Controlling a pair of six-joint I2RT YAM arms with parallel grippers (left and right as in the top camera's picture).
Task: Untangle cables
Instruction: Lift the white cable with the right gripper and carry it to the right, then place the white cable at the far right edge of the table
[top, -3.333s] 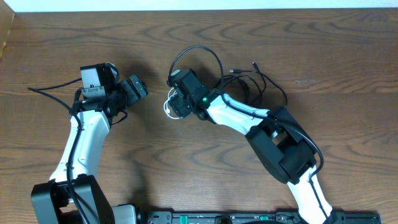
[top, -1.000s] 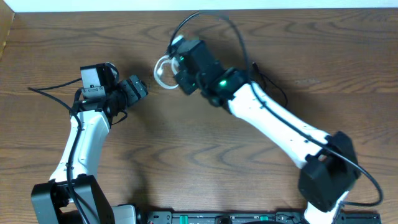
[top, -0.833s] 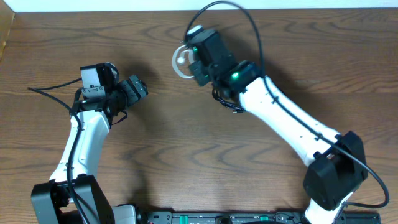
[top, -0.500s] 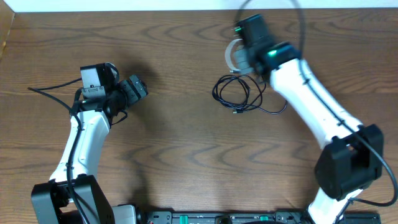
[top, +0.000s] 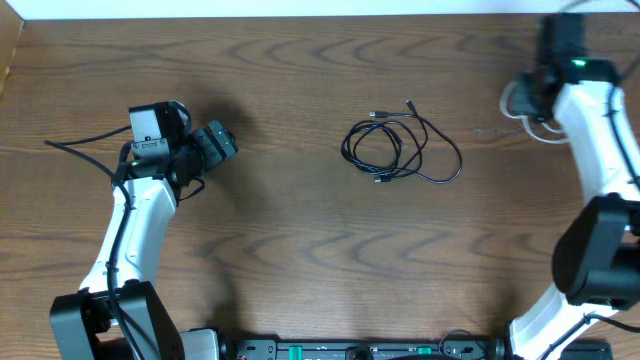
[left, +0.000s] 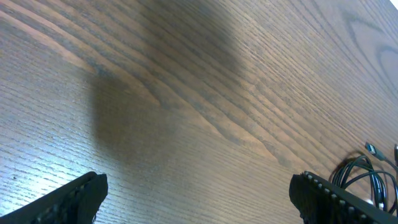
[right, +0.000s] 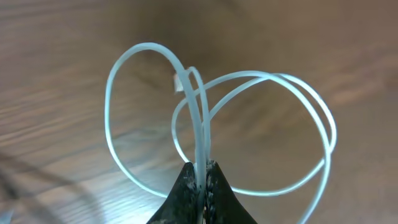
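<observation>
Pinched in the right gripper (right: 202, 182): the white cable (right: 200, 124), two strands side by side between fingertips pressed tightly together; beyond the grip, fanned out into several loose, overlapping loops; small white plug end (right: 178, 82) near the top of the loops, just beside the gripped strands; resting on the wood or raised above it, not clear. From overhead, all of this far out at the right edge of the wooden table (top: 300, 250), close to its back border, at the end of the right arm (top: 600, 150); parts of the white loops showing left of the wrist and below it.

Well apart from there, near the middle of the table: the black cables (top: 348, 150), lying flat in a loose coil, with one wider loop trailing out to the right; thin plug ends poking out at the top and at the lower edge of the coil; impossible to tell how many cords, or whether knotted.

On the left side: left gripper (left: 199, 199) spread wide, holding nothing, above bare wood and pointing toward the coil; black cables just visible in the lower right corner of the left wrist view, beyond the right fingertip, well apart from that gripper.
</observation>
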